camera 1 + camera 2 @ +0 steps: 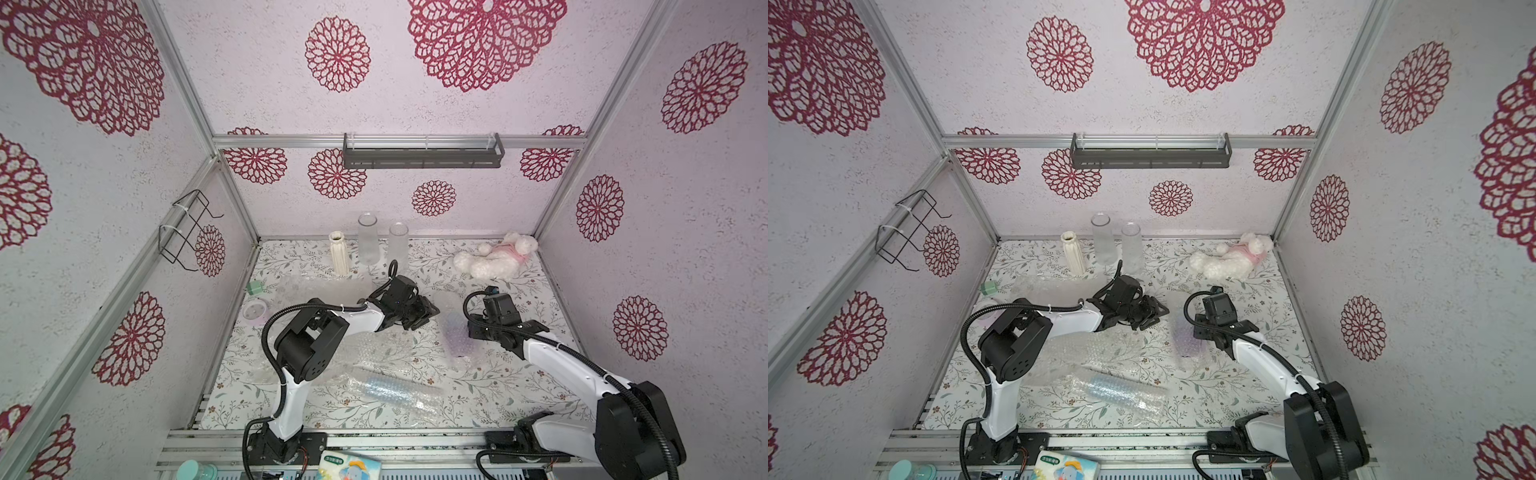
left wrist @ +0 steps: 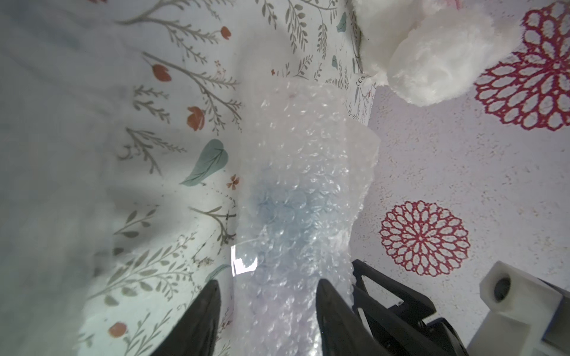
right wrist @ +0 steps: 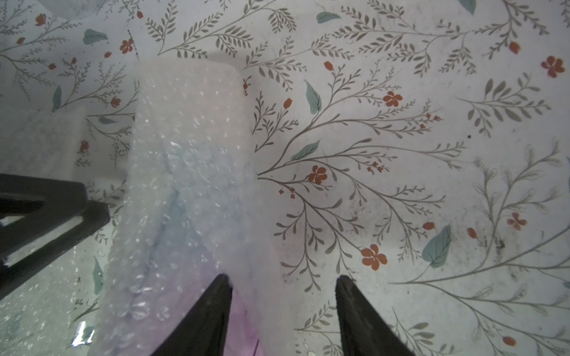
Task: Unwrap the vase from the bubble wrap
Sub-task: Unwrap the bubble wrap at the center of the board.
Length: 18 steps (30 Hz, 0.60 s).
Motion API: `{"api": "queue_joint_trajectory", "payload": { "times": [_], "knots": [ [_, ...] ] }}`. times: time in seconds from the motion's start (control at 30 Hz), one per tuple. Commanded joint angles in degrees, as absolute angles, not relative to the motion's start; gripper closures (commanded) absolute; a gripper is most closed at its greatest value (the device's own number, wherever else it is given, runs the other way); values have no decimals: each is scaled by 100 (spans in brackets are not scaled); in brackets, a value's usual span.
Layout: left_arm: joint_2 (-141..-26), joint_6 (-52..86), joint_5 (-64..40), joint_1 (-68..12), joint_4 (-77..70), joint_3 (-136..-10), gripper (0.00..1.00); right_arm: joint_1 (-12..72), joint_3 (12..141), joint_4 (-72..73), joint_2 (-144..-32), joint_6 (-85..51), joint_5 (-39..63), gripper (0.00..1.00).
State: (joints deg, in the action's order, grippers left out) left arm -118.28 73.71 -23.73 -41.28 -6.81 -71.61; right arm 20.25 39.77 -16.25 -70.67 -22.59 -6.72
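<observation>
Both top views show three bare vases at the back; my left wrist view does not. The bubble wrap bundle sits mid-table between my two grippers: left gripper straddles it, squeeze unclear; right gripper gapes, one finger against it.

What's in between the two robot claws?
The bubble wrap, rolled around something bluish-purple, lies between the left gripper and right gripper; a top view shows it.

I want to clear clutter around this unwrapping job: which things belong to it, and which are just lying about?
Job: bubble wrap around a tinted vase, mid-table; second wrapped bundle near the front.
Lying about: ribbed white vase, tall clear vase, second clear vase, plush toy, green box, white roll.
</observation>
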Motion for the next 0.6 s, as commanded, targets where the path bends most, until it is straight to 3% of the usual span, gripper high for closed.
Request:
{"api": "queue_joint_trajectory", "payload": {
  "times": [0.0, 0.57],
  "knots": [
    [-11978, 7562, -2312, -4161, -896, -7059, 50, 1970, 3963, -1581, -6956, -2329, -589, 43],
    [-12330, 8484, -2180, -4166, -3077, -6466, 59, 1969, 4104, -1549, -6923, -2250, -493, 43]
  ]
}}
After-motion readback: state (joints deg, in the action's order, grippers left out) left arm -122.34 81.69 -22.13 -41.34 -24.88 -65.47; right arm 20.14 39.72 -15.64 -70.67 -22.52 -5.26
